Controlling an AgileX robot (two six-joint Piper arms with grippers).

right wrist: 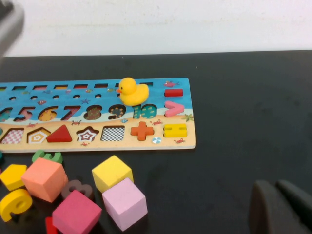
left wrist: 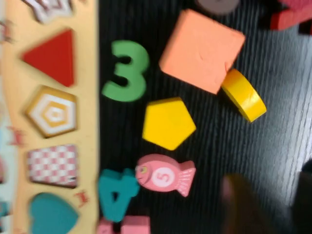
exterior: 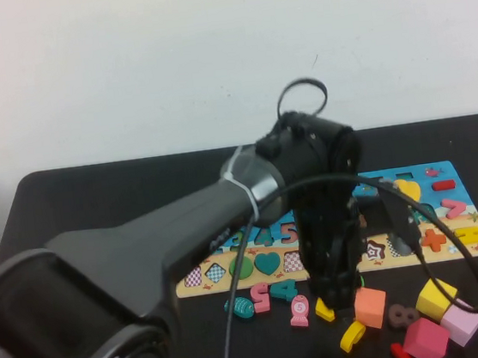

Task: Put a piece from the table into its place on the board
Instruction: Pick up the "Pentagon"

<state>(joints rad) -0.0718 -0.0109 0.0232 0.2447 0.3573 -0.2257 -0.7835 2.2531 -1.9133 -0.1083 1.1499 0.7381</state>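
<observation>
The yellow pentagon piece (left wrist: 168,123) lies flat on the black table (left wrist: 273,131), between a green 3 (left wrist: 126,71) and a pink fish (left wrist: 165,174). It also shows in the high view (exterior: 324,310) and the right wrist view (right wrist: 11,176). My left gripper (exterior: 336,296) points down just beside it, open and empty; its fingers (left wrist: 239,204) are clear of the piece. The board (exterior: 467,244) lies beyond, with an empty pentagon recess (left wrist: 52,112). My right gripper (right wrist: 282,209) is shut and empty over bare table, right of the board (right wrist: 97,142).
An orange cube (exterior: 370,307), a curved yellow piece (exterior: 353,335), a yellow cube (exterior: 435,296), a pink cube (exterior: 461,324) and a magenta cube (exterior: 426,341) crowd the table in front of the board. A yellow duck (right wrist: 131,91) sits on the board. Loose numbers (exterior: 282,291) lie nearby.
</observation>
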